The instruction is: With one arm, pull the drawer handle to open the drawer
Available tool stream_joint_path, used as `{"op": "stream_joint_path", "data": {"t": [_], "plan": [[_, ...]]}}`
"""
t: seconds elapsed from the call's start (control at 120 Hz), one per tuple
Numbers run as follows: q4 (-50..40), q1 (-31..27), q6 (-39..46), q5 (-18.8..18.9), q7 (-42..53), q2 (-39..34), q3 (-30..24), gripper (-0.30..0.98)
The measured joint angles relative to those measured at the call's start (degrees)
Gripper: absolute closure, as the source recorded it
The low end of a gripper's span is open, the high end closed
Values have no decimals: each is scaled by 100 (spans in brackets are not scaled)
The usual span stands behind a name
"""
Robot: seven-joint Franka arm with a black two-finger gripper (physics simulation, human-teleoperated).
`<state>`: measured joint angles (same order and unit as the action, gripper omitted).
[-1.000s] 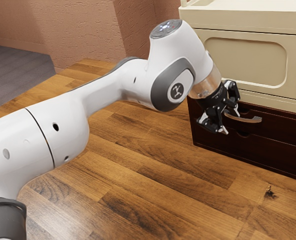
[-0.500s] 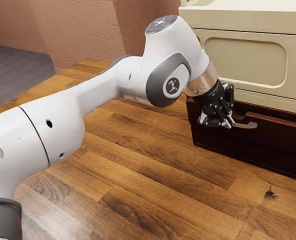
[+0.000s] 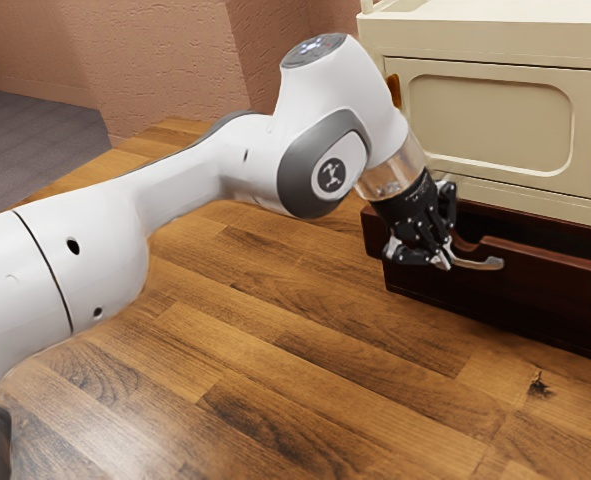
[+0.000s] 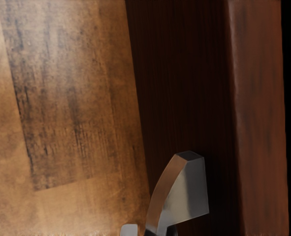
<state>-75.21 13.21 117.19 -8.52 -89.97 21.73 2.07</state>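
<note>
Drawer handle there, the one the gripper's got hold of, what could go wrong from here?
The gripper holds the handle toward one end, so it might slip off under a harder pull. That off-center grip could also skew the drawer and make it bind. And since the drawer is already partly out from the cabinet, pulling much farther might drag it loose or tip it, though I can't see whether it has a stop.

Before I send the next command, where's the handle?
In the exterior view's right half, the handle is gripped by the pincer, on the front of the partly open upper drawer, below the cream cabinet.
</note>
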Motion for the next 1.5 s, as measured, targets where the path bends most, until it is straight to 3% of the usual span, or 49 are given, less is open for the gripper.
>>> {"op": "stream_joint_path", "data": {"t": [0.9, 1.5], "plan": [[-1898, 84, 327, 6, -35, -1387, -81, 79], [-2655, 1, 671, 6, -44, -1983, -227, 79]]}}
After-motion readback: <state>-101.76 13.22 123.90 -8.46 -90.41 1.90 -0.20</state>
